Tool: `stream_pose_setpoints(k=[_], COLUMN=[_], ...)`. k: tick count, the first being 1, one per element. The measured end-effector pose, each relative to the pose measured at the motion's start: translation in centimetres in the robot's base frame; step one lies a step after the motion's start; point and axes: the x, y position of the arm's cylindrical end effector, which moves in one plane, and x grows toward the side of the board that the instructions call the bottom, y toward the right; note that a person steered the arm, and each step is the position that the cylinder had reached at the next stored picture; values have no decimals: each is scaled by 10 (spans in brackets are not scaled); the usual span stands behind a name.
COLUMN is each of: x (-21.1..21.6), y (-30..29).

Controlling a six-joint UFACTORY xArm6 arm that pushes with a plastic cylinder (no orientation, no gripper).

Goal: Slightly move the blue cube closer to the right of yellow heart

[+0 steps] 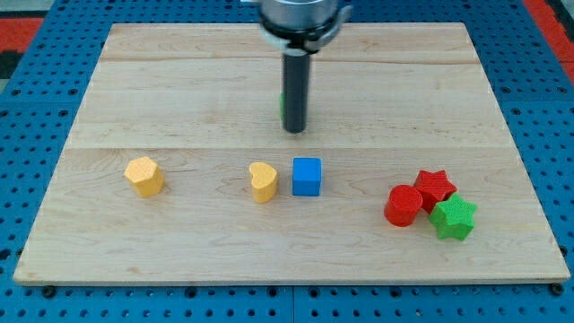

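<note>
Small blue cube [307, 176] on the pale wooden desk [179, 81], just right of the yellow heart block [263, 181], narrow gap | my tip [294, 131] above that cube, apart | green block [282, 103] peeks behind rod | no pincer: state cannot be told | yellow hexagon-like block [143, 175] far left of cube | red cylinder [404, 205], red star [435, 187], green star [453, 218] clustered right

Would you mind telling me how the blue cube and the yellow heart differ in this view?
The blue cube is blue with flat, square faces; the yellow heart is yellow with a rounded, notched outline. The cube sits on the heart's right side in the view, separated by a narrow gap. The cube lies more directly below my tip than the heart. Both rest flat on the wooden board and look similar in size.
</note>
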Motion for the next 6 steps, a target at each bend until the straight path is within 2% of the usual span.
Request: stream_pose_setpoints(k=[1, 3, 6], x=[31, 33, 37], y=[3, 56, 35])
